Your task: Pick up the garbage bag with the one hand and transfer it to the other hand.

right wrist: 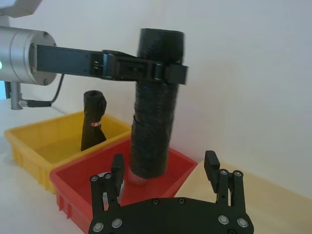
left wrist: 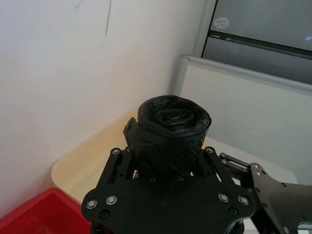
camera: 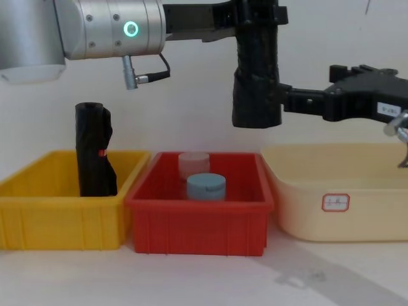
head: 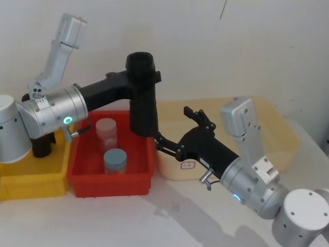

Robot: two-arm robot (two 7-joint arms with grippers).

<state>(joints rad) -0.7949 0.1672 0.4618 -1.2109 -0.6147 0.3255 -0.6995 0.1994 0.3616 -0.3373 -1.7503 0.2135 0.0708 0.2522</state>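
Observation:
The garbage bag (head: 143, 105), a thick glossy black roll, hangs upright above the red bin (head: 110, 185). My left gripper (head: 146, 77) is shut on the bag near its top, seen side-on in the chest view (camera: 258, 13). In the left wrist view the bag's rolled end (left wrist: 170, 126) stands up between the fingers. My right gripper (head: 175, 128), the one with a small white label, is open at the bag's lower end. One of its fingertips (camera: 288, 100) is right beside the bag (camera: 257, 83). In the right wrist view the bag (right wrist: 153, 126) stands just beyond the open gripper (right wrist: 164, 161).
A yellow bin (camera: 38, 223) at the left holds a slimmer black roll (camera: 94, 153) with a red mark. The red bin holds a pink cylinder (head: 107, 134) and a blue-grey one (head: 115, 160). A beige tub (camera: 357, 217) stands at the right. A white wall is close behind.

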